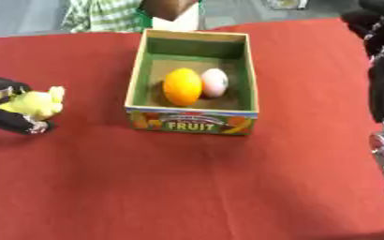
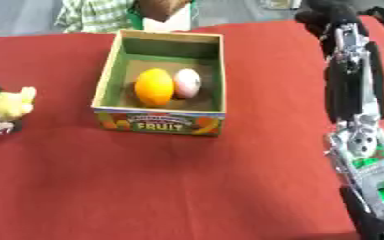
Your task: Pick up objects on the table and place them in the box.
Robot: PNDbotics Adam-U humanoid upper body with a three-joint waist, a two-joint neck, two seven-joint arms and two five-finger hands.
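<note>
Left hand (image 1: 13,112) grips a blurred, perhaps yellow fruit (image 1: 38,103), half-hidden.

A red cloth (image 1: 187,187) covers the table from edge to edge. Beyond its far edge, a person in a green and white checked garment (image 1: 105,15) shows, with a pale upright object (image 2: 175,21) just behind the cloth's edge.

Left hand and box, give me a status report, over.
Left hand shut on yellow object, left of box. Right hand up at far right, fingers unclear. Orange fruit and pale egg-shaped object already in box. Path clear.
</note>
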